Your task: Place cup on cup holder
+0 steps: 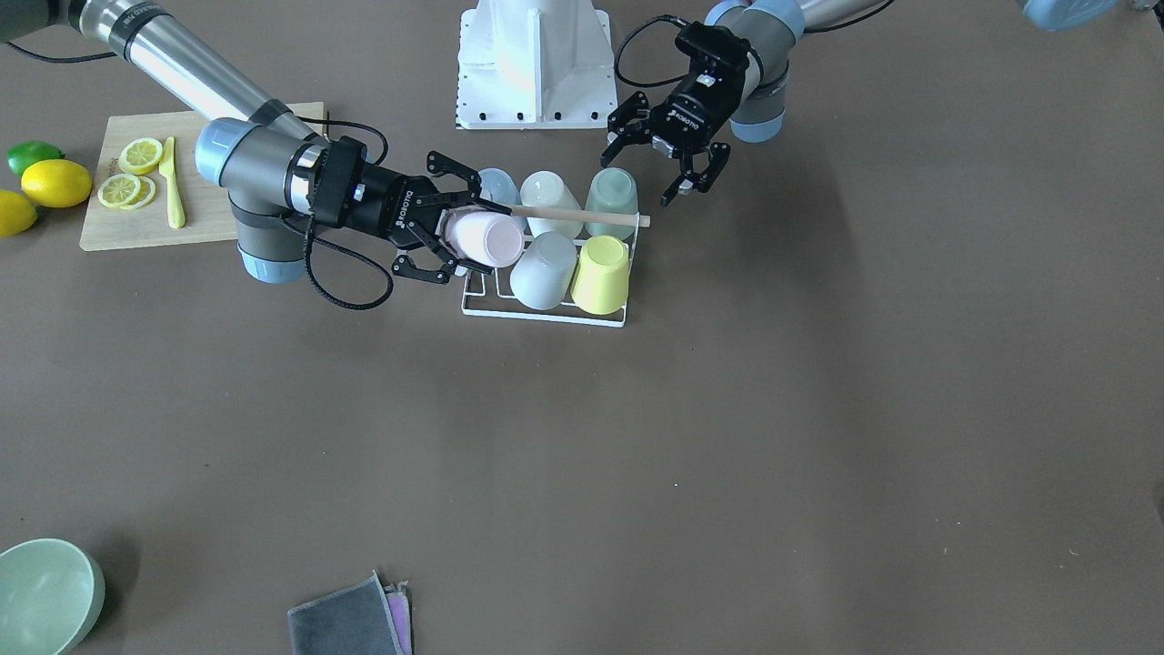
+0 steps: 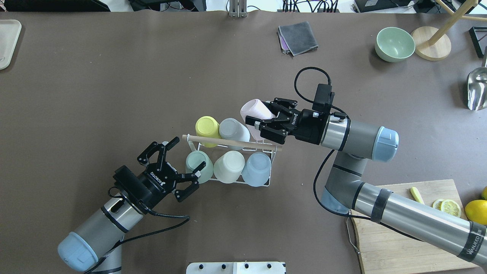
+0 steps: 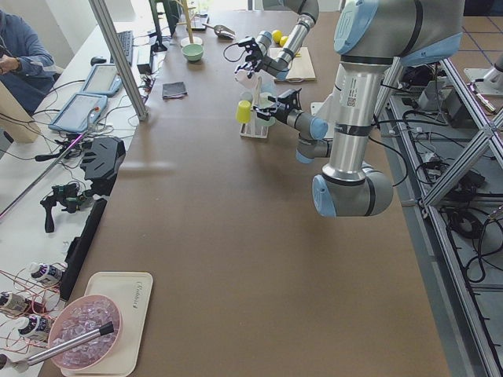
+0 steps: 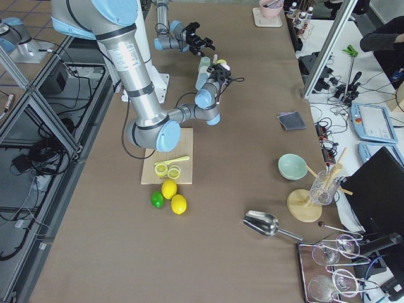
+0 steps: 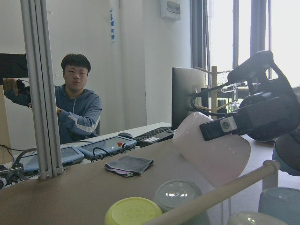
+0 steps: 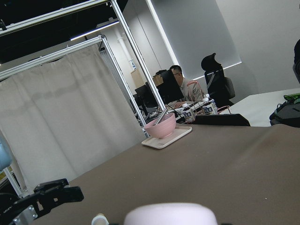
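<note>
The cup holder (image 1: 546, 314) is a white wire rack with a wooden rod (image 2: 232, 142) across its top. It holds yellow (image 2: 206, 126), grey (image 2: 233, 128), green (image 2: 198, 159), white (image 2: 229, 164) and blue (image 2: 257, 167) cups, all upside down. My right gripper (image 2: 260, 114) is opening to let go of a pink cup (image 1: 486, 238) tilted over the rack's far corner, beside the grey cup. I cannot tell whether the cup touches a prong. My left gripper (image 2: 189, 152) is open and empty beside the green cup. The left wrist view shows the pink cup (image 5: 211, 150) above the rod.
A wooden cutting board (image 1: 209, 218) with lemon slices (image 1: 127, 177) and a yellow knife lies under my right arm. Lemons (image 1: 56, 182) and a lime lie beside it. A green bowl (image 2: 394, 43) and a grey cloth (image 2: 298, 37) sit at the far edge.
</note>
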